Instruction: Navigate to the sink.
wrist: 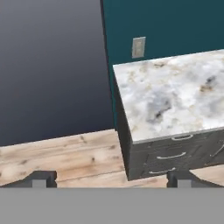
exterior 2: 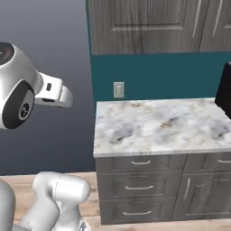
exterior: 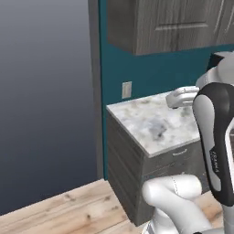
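So the marble desk (exterior 2: 158,124) ends at its left corner here, with the teal wall (exterior 2: 153,74) behind it and a wall outlet (exterior 2: 118,89) just above the desk's back edge. Left of that corner it's open wood floor (wrist: 61,153) and a plain grey wall (exterior: 45,91). A dark object (exterior 2: 224,90) sits at the desk's far right edge. The sink can't be made out on the stretch shown. The hand (wrist: 109,178) has its fingertips (wrist: 41,179) spread wide, holding nothing.

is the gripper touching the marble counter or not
Apart. In the hand view the fingertips sit low over the wood floor, while the marble counter lies well ahead.
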